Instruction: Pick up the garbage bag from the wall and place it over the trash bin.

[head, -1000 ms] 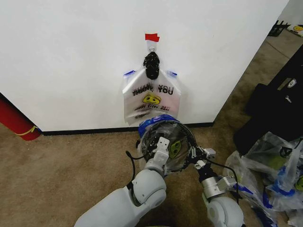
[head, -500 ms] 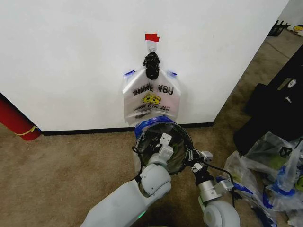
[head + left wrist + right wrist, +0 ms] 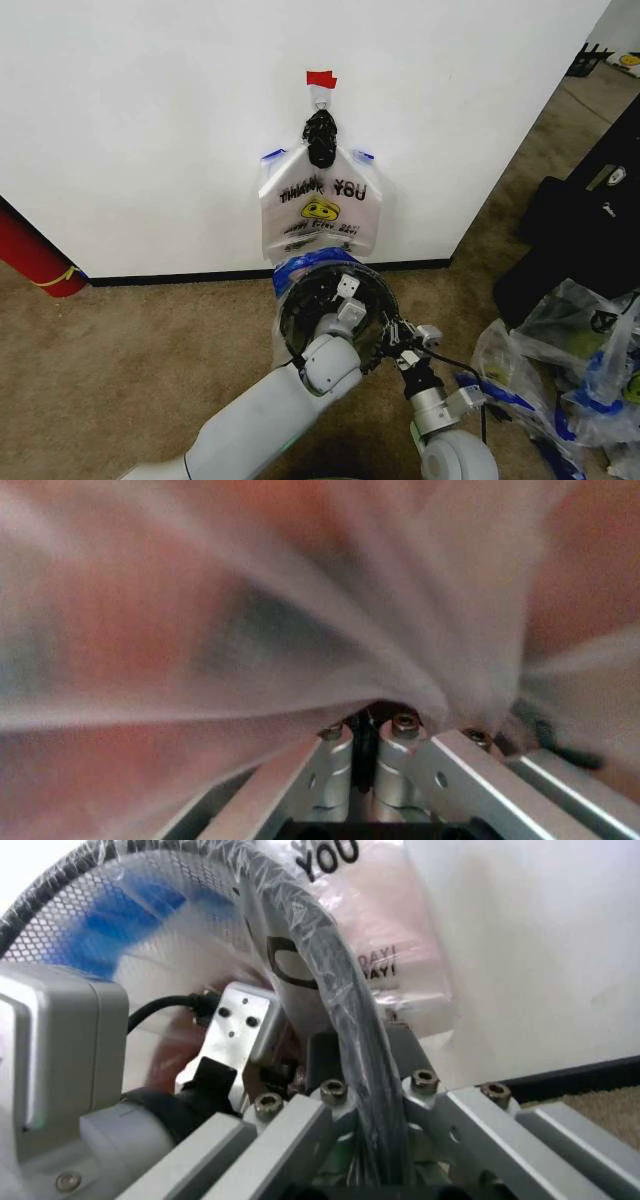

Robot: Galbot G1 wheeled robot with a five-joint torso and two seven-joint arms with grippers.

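Note:
The black wire-mesh trash bin (image 3: 288, 322) lies tipped at the foot of the white wall (image 3: 150, 120), its mouth facing me. A thin garbage bag (image 3: 305, 265) with blue handles is stretched over its rim. My left gripper (image 3: 345, 298) is inside the bin, shut on bunched film (image 3: 300, 630). My right gripper (image 3: 392, 338) is shut at the bin's right rim (image 3: 330, 967), with the film-wrapped wire between its fingers (image 3: 420, 1081). Another "THANK YOU" bag (image 3: 320, 210) hangs on the wall under a red tape strip (image 3: 321, 78).
A big red cylinder (image 3: 35, 255) stands at the left against the wall. Clear bags with green and blue contents (image 3: 570, 350) lie at the right, beside black cases (image 3: 590, 220). The wall ends in a corner (image 3: 455, 255). Brown carpet covers the floor.
The bin has shifted a little to the left. My left arm has reached further into it, and the right gripper has followed along the rim. The bag on the wall has not moved.

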